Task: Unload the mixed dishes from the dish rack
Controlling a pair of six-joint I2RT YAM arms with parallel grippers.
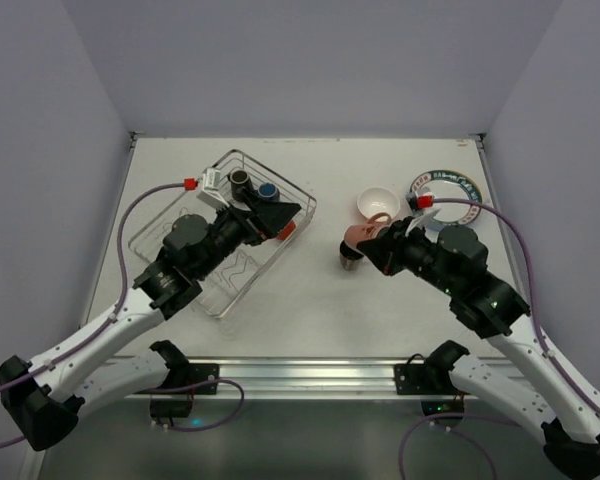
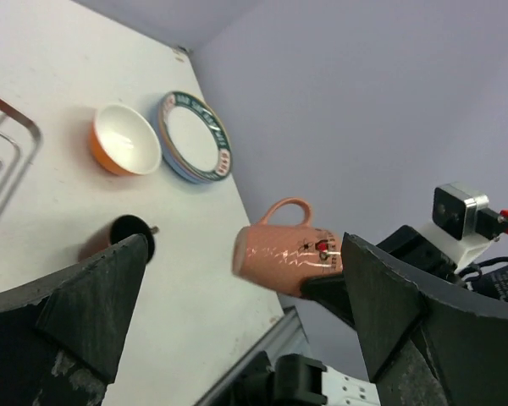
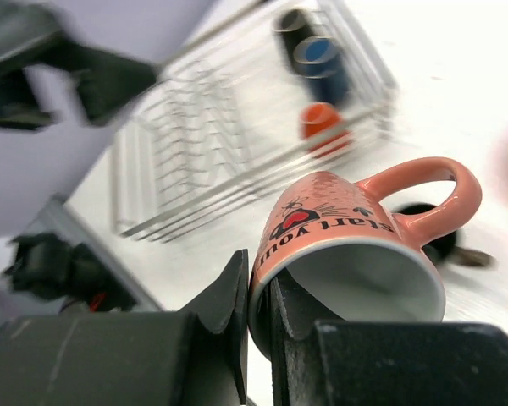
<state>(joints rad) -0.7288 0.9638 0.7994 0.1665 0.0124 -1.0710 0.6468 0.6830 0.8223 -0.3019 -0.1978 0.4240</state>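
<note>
A: Right jaws clenched on the pink mug (image 3: 356, 245). One finger is inside the rim and one outside. The mug is tipped over, handle on the side away from the jaws. It looks clear of the surface (image 1: 310, 300).

B: Thin hold, only the wall is pinched. My guess is that a quick wrist turn lets it pivot or slide out.

A: A black mug (image 3: 423, 222) sits on the surface just past the held one, under its handle.

B: That's the worry. Lowering straight down could clip it and knock it toward the orange bowl (image 1: 378, 203) and the plates (image 1: 442, 188), further out beyond the jaws.

A: Left jaws released and spread wide, nothing between them, over the dish rack (image 1: 225, 235). The orange mug (image 1: 285, 229) is just beside them. The blue-lined mug (image 1: 267, 189) and a dark mug (image 1: 240, 178) are off toward the back wall.

B: There's a risk there too. A finger dropping for the orange mug could catch the rack wire, or nudge the mug over instead of straddling it.
</note>
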